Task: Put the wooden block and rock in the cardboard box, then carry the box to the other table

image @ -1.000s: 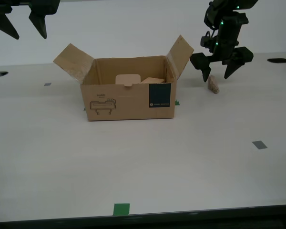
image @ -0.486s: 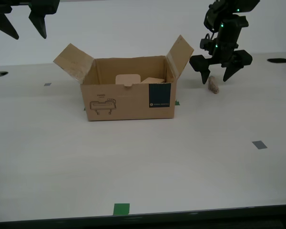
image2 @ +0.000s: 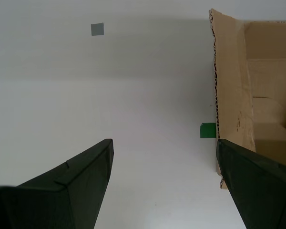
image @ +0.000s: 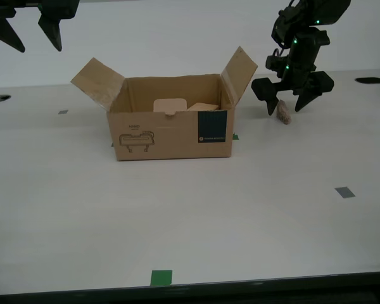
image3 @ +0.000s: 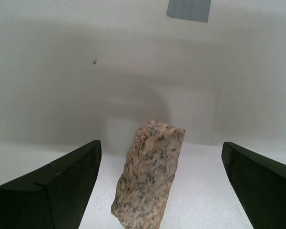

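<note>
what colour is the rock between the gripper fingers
Speckled pinkish-tan with grey and dark flecks; the rock shows best in the first wrist view.

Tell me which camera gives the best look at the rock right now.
The first wrist view: the rock fills the middle, lying on the table between my first gripper's open jaws. The exterior view shows it small, partly behind that gripper. The second wrist view misses it.

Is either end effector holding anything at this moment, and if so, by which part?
Nothing is held. My first end effector is open around the rock, not touching it; my second end effector is open and empty.
</note>
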